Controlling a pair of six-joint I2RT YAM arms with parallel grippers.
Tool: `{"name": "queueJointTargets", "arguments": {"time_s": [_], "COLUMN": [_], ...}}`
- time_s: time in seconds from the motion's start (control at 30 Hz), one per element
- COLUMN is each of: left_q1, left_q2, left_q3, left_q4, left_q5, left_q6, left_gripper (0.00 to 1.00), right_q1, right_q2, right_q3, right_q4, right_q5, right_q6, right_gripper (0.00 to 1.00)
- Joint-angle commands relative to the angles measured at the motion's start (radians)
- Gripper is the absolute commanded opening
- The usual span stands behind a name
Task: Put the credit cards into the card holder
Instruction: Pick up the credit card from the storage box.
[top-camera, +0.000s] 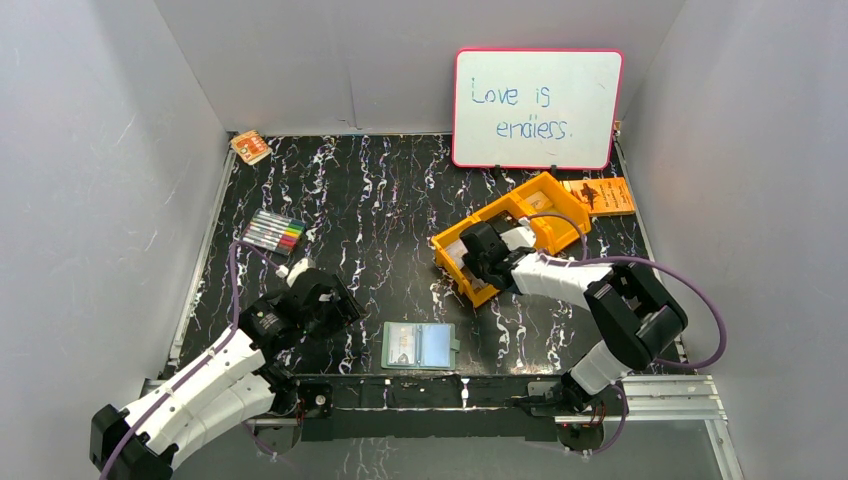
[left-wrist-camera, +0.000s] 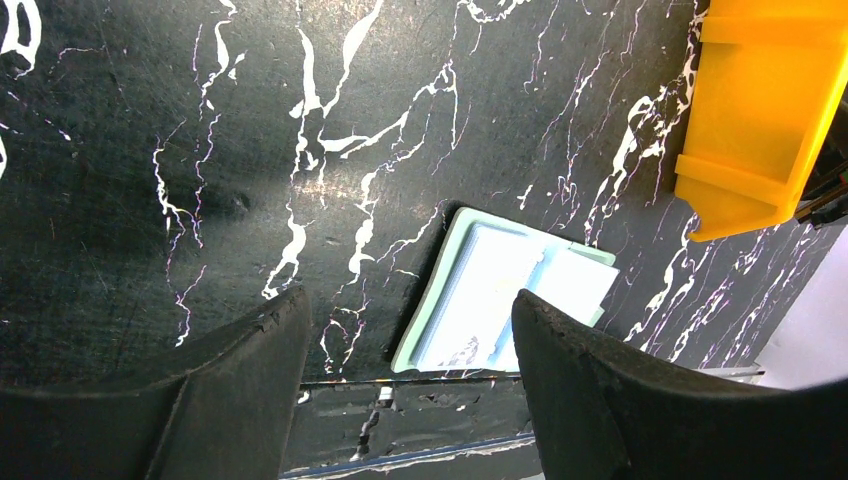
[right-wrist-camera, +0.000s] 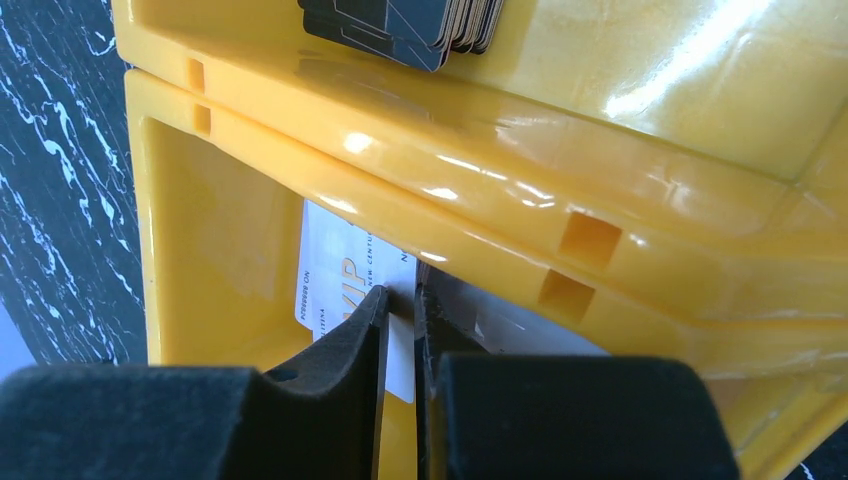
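Whiteboard (top-camera: 537, 108) lettered "Love is endless."; orange compartment tray (right-wrist-camera: 480, 170), one bay with pale credit card (right-wrist-camera: 335, 275) printed "VIP" and "NEW CENTU…", pinched in nearly closed right gripper (right-wrist-camera: 403, 310), next bay with dark card stack (right-wrist-camera: 420, 20); sage-green card holder (top-camera: 419, 346) lying open by near table (top-camera: 380, 200) edge; left gripper (left-wrist-camera: 408, 310) spread wide, empty, nearby.

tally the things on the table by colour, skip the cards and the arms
Orange: 3 (tray, booklet, small packet)
Green: 1 (wallet)
Pink-framed: 1 (whiteboard)
Multicoloured: 1 (pack of markers)
Total: 6
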Motion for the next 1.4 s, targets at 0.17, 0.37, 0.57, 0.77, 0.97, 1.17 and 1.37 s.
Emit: {"name": "queueJointTargets", "arguments": {"time_s": [0.17, 0.37, 0.57, 0.77, 0.97, 1.17, 1.37], "left_q1": [0.001, 0.0, 0.0, 0.0, 0.0, 0.0, 0.0], "left_q2": [-0.009, -0.011, -0.017, -0.018, -0.028, -0.036, -0.031], "left_q3": [-0.009, -0.01, -0.01, -0.009, -0.009, -0.009, -0.005], "left_q4": [-0.007, -0.008, -0.009, -0.01, -0.015, -0.019, -0.018], "left_q5": [0.002, 0.004, 0.003, 0.004, 0.004, 0.001, 0.001], "left_q6": [0.003, 0.0, -0.002, -0.005, -0.007, -0.009, -0.012], "left_gripper": [0.7, 0.7, 0.7, 0.69, 0.69, 0.69, 0.69], "right_q1": [0.002, 0.004, 0.009, 0.019, 0.018, 0.026, 0.026], "right_q2": [-0.049, -0.071, -0.097, -0.114, -0.135, -0.176, -0.188], "right_q3": [-0.016, -0.018, 0.0, 0.025, 0.028, 0.047, 0.056], "right_q4": [-0.046, -0.055, -0.087, -0.115, -0.127, -0.145, -0.153], "right_q5": [0.03, 0.035, 0.051, 0.069, 0.076, 0.092, 0.099], "right_q6": [-0.031, -0.03, -0.026, -0.021, -0.017, -0.014, -0.017], "right_gripper": [0.12, 0.06, 0.0, 0.0, 0.0, 0.0, 0.0]}}
